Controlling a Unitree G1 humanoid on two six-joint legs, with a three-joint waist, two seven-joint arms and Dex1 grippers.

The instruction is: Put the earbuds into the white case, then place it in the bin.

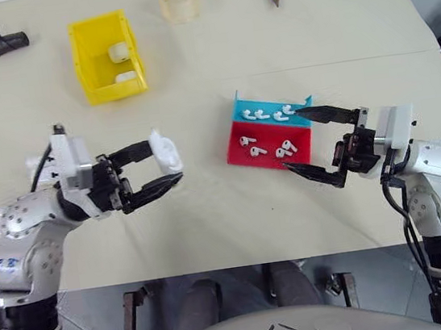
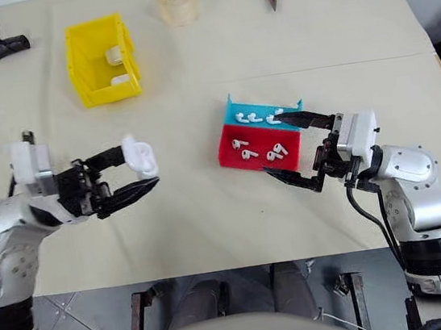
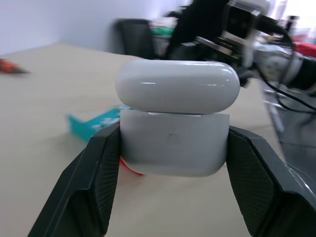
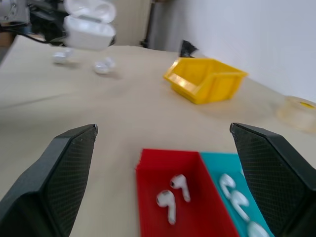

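The white case (image 1: 165, 152) is clamped by its lower body in the left gripper (image 1: 158, 167), held above the table to the left of the red and blue tray (image 1: 271, 152), its lid hinged open. The case's long axis runs from finger to finger, its opening facing the right gripper (image 1: 308, 139), whose jaws stand wide and empty at the tray. The loading step looks barely begun: next, that gripper must pinch the earbuds (image 1: 282, 149) from the red compartment and carry them to the case.

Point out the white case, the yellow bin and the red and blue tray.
white case (image 3: 174, 148): left wrist view, front of its body below the lid.
yellow bin (image 1: 87, 68): left eye view, its left wall.
red and blue tray (image 2: 227, 148): right eye view, bare red floor.
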